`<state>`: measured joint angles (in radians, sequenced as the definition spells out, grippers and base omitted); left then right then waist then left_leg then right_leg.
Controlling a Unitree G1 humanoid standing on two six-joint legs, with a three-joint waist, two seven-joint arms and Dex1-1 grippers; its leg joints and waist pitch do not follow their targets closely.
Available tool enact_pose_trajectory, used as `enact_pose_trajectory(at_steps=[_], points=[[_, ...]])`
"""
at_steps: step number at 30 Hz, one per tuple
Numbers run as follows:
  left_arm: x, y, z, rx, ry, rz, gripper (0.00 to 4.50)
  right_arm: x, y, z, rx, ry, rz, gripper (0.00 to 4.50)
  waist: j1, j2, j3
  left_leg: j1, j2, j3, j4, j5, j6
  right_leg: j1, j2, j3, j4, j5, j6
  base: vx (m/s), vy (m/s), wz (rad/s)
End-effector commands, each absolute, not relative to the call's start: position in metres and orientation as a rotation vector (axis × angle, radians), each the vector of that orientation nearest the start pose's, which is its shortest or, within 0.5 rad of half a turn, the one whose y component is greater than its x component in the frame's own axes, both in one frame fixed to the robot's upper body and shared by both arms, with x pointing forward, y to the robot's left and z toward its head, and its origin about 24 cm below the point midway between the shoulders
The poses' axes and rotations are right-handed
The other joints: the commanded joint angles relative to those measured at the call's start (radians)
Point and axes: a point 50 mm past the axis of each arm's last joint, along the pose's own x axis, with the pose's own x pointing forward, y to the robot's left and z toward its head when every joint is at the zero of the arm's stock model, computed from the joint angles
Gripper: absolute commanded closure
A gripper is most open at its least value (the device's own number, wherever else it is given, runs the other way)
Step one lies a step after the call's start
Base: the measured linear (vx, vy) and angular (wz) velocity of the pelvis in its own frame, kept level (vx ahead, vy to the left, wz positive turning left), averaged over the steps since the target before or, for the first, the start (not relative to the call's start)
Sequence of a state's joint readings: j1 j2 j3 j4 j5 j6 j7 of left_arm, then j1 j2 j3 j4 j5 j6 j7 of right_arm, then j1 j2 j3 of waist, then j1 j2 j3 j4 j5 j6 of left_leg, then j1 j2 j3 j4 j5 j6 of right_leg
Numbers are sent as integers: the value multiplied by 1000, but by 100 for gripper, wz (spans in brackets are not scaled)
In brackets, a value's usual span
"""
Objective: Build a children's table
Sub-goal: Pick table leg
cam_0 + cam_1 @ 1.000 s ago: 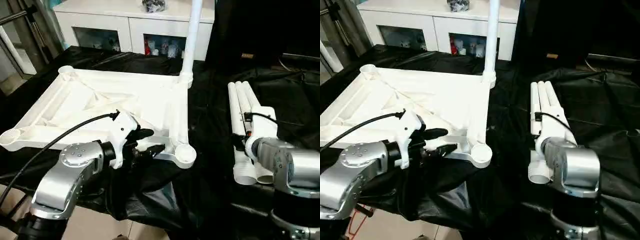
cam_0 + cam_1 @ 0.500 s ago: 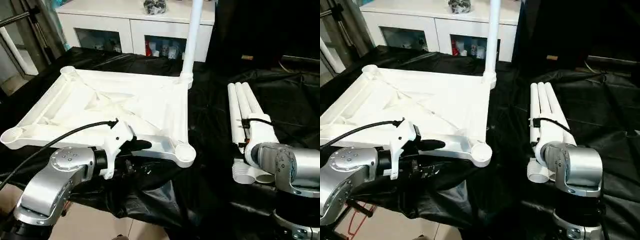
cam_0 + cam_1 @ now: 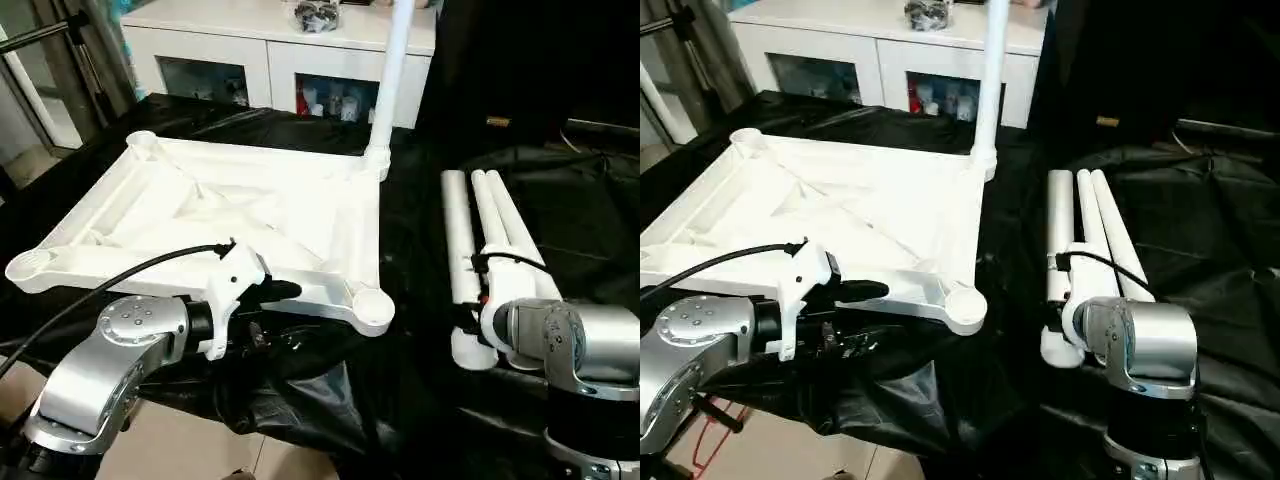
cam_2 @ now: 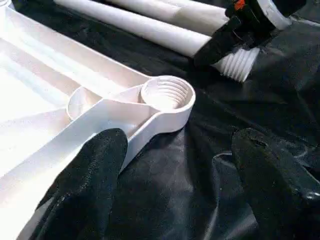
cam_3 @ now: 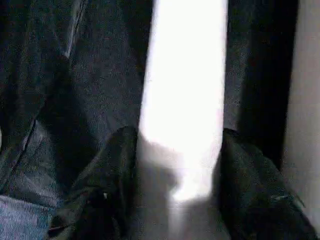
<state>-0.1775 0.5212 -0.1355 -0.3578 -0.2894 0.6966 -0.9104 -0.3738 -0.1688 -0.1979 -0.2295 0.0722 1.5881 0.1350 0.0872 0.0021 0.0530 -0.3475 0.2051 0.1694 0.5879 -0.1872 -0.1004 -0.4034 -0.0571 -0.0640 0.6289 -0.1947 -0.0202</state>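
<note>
Legs (image 3: 485, 240) are hollow plastic tubes, so probably light, stiff and a bit slick; I'd grab near the threaded end for control. Right claw (image 5: 177, 165) has its fingers on either side of one leg, looks clamped on it. Left claw (image 4: 180, 165) is spread open, empty, with the top's (image 3: 240, 210) corner socket (image 4: 166, 93) just ahead of it.

- A white cabinet (image 3: 270, 40) with glass doors is standing at the back of the room, and small colourful objects are showing behind the glass.
- A black cloth (image 3: 420, 330) is covering the work surface and is hanging over its near edge in folds.
- A pale floor (image 3: 180, 445) is showing below the cloth.
- A dark metal frame (image 3: 60, 60) is standing beside the cabinet.
</note>
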Motion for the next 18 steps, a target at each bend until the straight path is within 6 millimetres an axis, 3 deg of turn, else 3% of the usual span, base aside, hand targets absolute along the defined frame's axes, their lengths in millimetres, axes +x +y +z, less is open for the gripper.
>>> enact_pose_trajectory(at_steps=[1,7,11,13,14,15,18], points=[[239,143,102,195,354,-1116,71,260,-187,60,86,999,25,238,1,-3,-60,2,8,-2,-65,-116,-52,51,-60,55,-82,-237,-67,0,0,0],[241,143,102,200,348,-1108,71,261,-188,57,105,994,19,255,-1,-3,-58,3,8,-2,-67,-147,-56,49,-61,54,-88,-280,-62,0,0,0],[251,147,104,223,315,-1044,71,269,-190,67,141,916,26,257,0,-3,-59,5,6,-3,-67,-163,-55,48,-60,53,-92,-296,-51,0,0,0],[259,150,105,229,293,-1007,71,273,-190,73,159,870,44,257,2,1,-61,6,7,-4,-67,-159,-55,48,-60,53,-91,-281,-52,0,0,0],[263,151,107,228,275,-988,71,275,-190,77,173,837,61,257,3,9,-62,4,6,-5,-66,-147,-56,50,-60,53,-87,-253,-58,0,0,0],[267,152,109,221,260,-977,71,277,-189,80,184,807,75,257,3,6,-63,4,6,-3,-65,-149,-54,50,-60,53,-90,-249,-58,0,0,0],[287,152,120,145,162,-912,71,287,-193,92,234,637,71,257,2,12,-68,3,6,-4,-61,-139,-58,53,-60,52,-84,-196,-84,0,0,0]])
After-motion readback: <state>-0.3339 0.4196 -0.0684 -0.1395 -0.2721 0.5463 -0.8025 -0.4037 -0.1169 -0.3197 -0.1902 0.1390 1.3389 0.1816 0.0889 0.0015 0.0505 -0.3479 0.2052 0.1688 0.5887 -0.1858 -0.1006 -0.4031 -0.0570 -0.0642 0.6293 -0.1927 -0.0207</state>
